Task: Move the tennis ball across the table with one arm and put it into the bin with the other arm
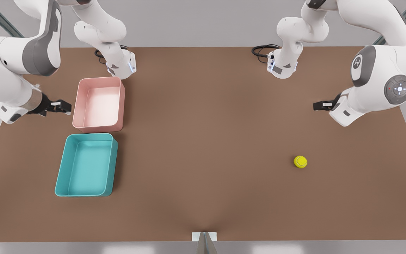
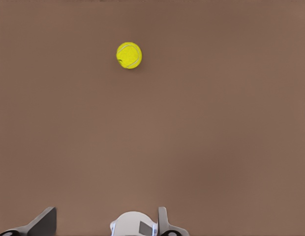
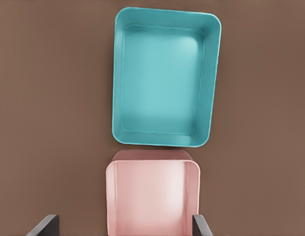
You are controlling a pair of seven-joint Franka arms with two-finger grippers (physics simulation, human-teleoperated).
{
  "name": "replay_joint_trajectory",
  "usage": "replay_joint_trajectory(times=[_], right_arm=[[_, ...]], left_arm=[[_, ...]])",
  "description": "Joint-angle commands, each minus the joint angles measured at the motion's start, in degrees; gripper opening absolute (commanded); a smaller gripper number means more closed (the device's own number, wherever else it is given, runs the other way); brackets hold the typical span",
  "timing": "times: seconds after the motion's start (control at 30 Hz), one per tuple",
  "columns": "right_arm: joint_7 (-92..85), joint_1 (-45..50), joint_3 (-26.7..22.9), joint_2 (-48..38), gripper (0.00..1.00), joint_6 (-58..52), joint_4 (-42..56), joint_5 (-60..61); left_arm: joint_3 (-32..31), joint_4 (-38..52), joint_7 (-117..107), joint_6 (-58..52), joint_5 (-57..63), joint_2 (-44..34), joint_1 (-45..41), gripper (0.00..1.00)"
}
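1. Brown table (image 1: pixel 203 148) runs wide and bare under a grey backdrop, an arm standing at each end of it.
2. Left gripper (image 1: pixel 317 106) hangs on the front view's right, above the table and clear of everything. In its own wrist view two dark fingertips (image 2: pixel 44 222) sit well spread, nothing between them.
3. Out from it lies the tennis ball (image 1: pixel 300 161), alone on the bare table, near this gripper but not touching it; the left wrist view sees the same ball (image 2: pixel 129 55) ahead of the open fingers.
4. Right gripper (image 1: pixel 61 106) waits on the front view's left, just beside the pink bin (image 1: pixel 99 103). Its wrist view shows both fingertips (image 3: pixel 44 225) set wide apart, empty, looking over the pink bin (image 3: pixel 152 196) and the teal bin (image 3: pixel 165 78) beyond.
5. Teal bin (image 1: pixel 86 165) sits right against the pink one's near end, both open-topped, both with nothing in them, and well apart from the ball.
6. Handling call: the ball looks light, fuzzy and a bit springy, so grip friction should be good, but being round it will likely roll off at any nudge.
7. Best hold, by this reading: fingers straddling its widest middle, coming straight down and closing evenly, firm enough to dent the felt slightly without squeezing it out sideways.
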Motion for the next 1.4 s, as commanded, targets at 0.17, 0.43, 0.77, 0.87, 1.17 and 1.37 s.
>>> replay_joint_trajectory(times=[0.17, 0.43, 0.77, 0.87, 1.17, 1.37], right_arm=[[-3.7, -0.3, -0.1, 0.6, 1.0, 5.9, -0.7, -0.2], [-3.7, 0.0, 0.0, 0.9, 1.0, 6.2, -2.0, -0.9], [-3.8, 0.0, 0.0, 1.4, 1.0, 6.3, -3.2, -1.0], [-3.8, 0.0, 0.0, 1.5, 1.0, 6.4, -3.2, -1.0], [-3.8, 0.0, 0.0, 1.6, 1.0, 6.8, -3.8, -1.1], [-3.8, 0.0, 0.0, 1.9, 1.0, 7.0, -3.9, -1.1]], left_arm=[[0.1, -0.1, 7.7, 8.7, 0.5, 8.5, 2.4, 0.21], [0.0, -2.4, 75.6, 34.1, -8.9, 22.7, 8.6, 0.21], [-1.1, -7.3, 125.1, 41.5, 0.6, 27.1, 10.0, 0.21], [-1.1, -10.1, 124.9, 46.3, 0.7, 27.1, 10.1, 0.21], [-1.4, -17.6, 119.7, 58.9, 0.7, 27.9, 11.4, 0.21], [-2.7, -18.5, 114.3, 60.5, 0.4, 29.0, 10.8, 0.21]])
